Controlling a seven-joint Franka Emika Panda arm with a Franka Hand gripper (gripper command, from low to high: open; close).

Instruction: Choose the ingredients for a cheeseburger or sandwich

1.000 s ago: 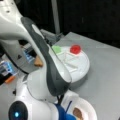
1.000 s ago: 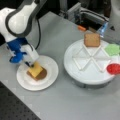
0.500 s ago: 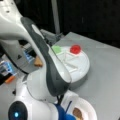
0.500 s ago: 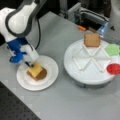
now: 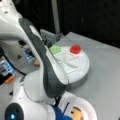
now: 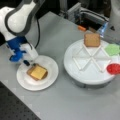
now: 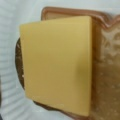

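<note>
Gripper point(image 6: 27, 62), open and empty, hovering just beside yellow cheese square point(image 6: 38, 72) topping brown patty point(image 7: 18, 60) and tan toast square point(image 7: 106, 50) on white round plate point(image 6: 50, 82); second toast square point(image 6: 91, 40) on white divided tray point(image 6: 85, 75)

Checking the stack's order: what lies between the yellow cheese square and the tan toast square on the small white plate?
In the wrist view, a brown round patty shows between the cheese and toast.

The gripper point(image 6: 28, 62) hangs at the stack's point(image 6: 37, 72) left edge on the white plate point(image 6: 50, 80), cheese square point(image 6: 38, 72) on top, while one toast square point(image 6: 91, 40) sits in the divided tray point(image 6: 87, 75).
</note>
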